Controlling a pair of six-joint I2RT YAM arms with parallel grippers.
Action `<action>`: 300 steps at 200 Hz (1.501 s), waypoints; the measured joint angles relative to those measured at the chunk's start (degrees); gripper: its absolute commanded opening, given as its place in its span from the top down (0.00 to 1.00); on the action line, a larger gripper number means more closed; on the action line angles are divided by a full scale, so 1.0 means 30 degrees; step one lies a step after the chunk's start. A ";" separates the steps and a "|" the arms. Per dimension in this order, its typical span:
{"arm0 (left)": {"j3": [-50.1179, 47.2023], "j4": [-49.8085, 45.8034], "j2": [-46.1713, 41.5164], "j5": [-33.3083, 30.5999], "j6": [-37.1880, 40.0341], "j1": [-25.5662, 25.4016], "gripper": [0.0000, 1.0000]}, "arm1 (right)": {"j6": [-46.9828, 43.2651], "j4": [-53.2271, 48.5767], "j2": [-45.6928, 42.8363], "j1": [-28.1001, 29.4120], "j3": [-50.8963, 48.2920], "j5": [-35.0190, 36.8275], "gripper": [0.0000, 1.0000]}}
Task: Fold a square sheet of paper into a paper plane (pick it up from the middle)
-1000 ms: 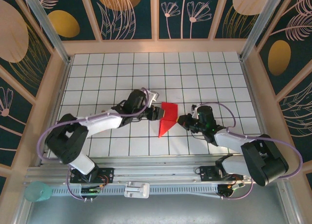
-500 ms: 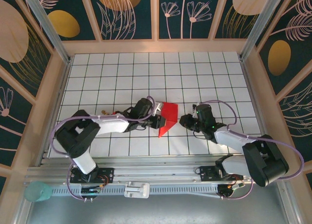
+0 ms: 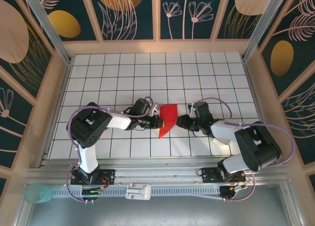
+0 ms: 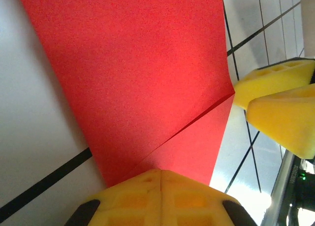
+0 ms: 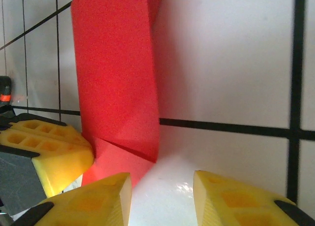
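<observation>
Top external view: the left gripper (image 3: 157, 121) touches the left edge of the creased red sheet of paper (image 3: 168, 118), with the right gripper (image 3: 180, 121) just right of the sheet. The left gripper's yellow pads (image 4: 128, 201) pinch together on the sheet's edge. The right gripper's jaws stand apart, nothing between them.

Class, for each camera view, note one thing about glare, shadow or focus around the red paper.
Top external: even light, the folded bright red paper sheet sharp. Left wrist: white glare on the white gridded tabletop, lower right. Right wrist: glare patch inside the open right gripper; soft shadow right of the raised fold.
</observation>
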 measured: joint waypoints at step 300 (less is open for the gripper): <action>-0.1559 -0.1231 -0.4750 -1.6342 0.8014 -0.7526 0.53 | 1.2458 0.1304 -0.1304 0.1829 0.0481 0.0102 1.00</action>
